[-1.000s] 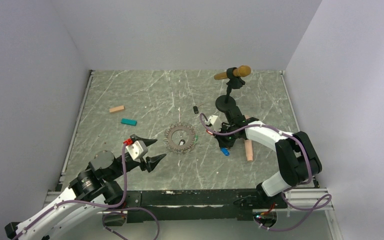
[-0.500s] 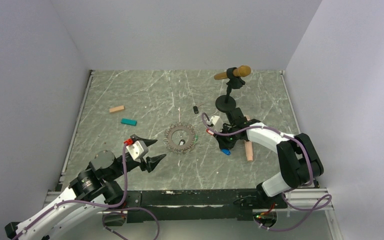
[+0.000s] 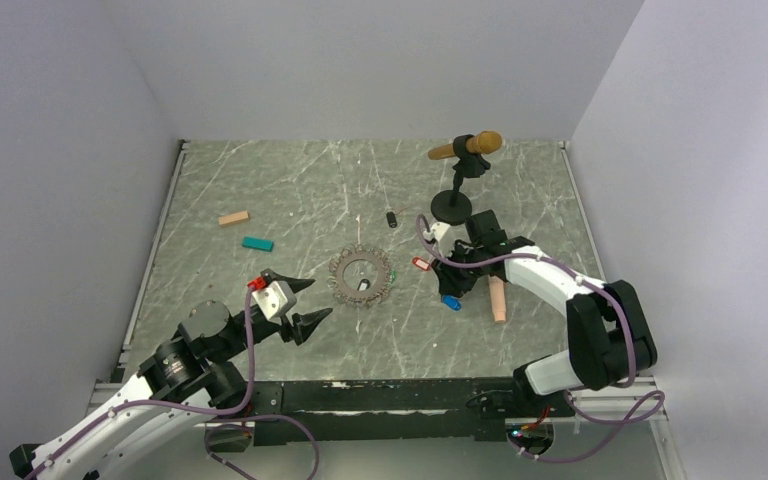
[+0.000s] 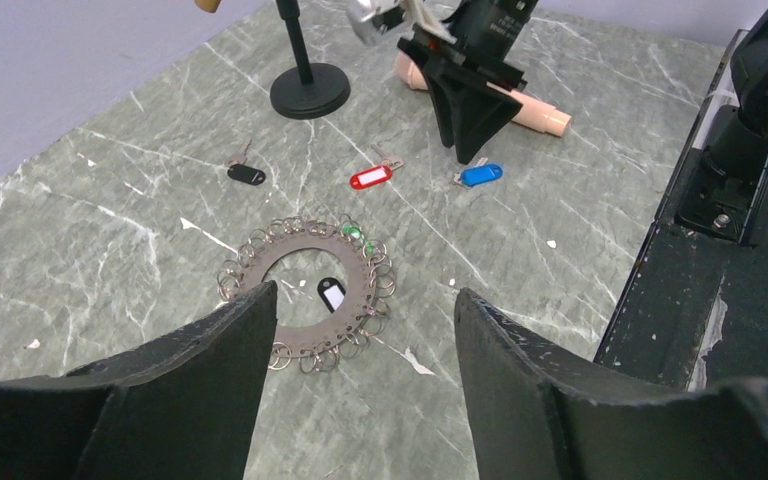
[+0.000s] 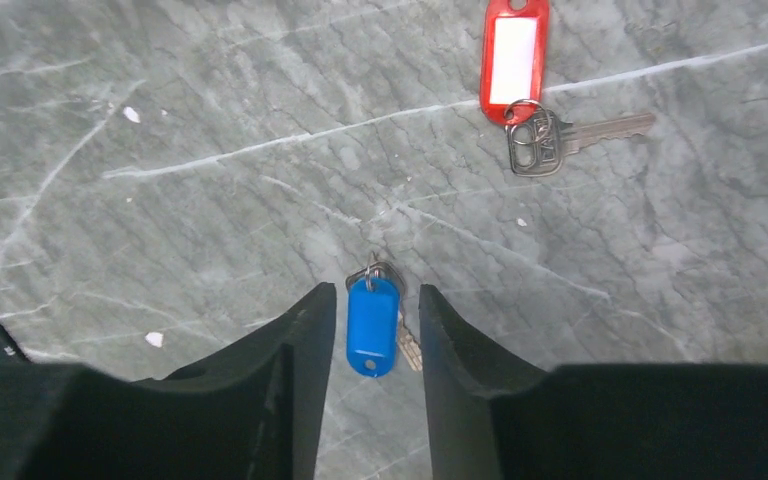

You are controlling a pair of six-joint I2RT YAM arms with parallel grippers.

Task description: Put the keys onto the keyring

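The keyring (image 3: 362, 276) (image 4: 305, 290) is a flat dark ring edged with several small wire loops, lying at the table's middle. A green tag (image 4: 352, 232) sits on its right rim and a black tag (image 4: 331, 295) lies in its hole. The red-tagged key (image 3: 421, 264) (image 5: 515, 50) lies free on the table. The blue-tagged key (image 3: 450, 302) (image 5: 373, 327) lies between the fingers of my right gripper (image 3: 457, 285) (image 5: 375, 292), which is open with a gap on each side of the tag. My left gripper (image 3: 318, 298) (image 4: 365, 300) is open and empty, near the ring's left side.
A black round-based stand (image 3: 452, 205) holding a brown stick stands behind the right gripper. A peach cylinder (image 3: 498, 298) lies to its right. A black-tagged key (image 3: 391, 219) lies behind the ring. A peach block (image 3: 233, 218) and a teal block (image 3: 257, 243) lie at the left.
My right gripper has opened and risen a little, while the red-tagged key stays on the table. It now straddles the blue tag. The left arm has not moved.
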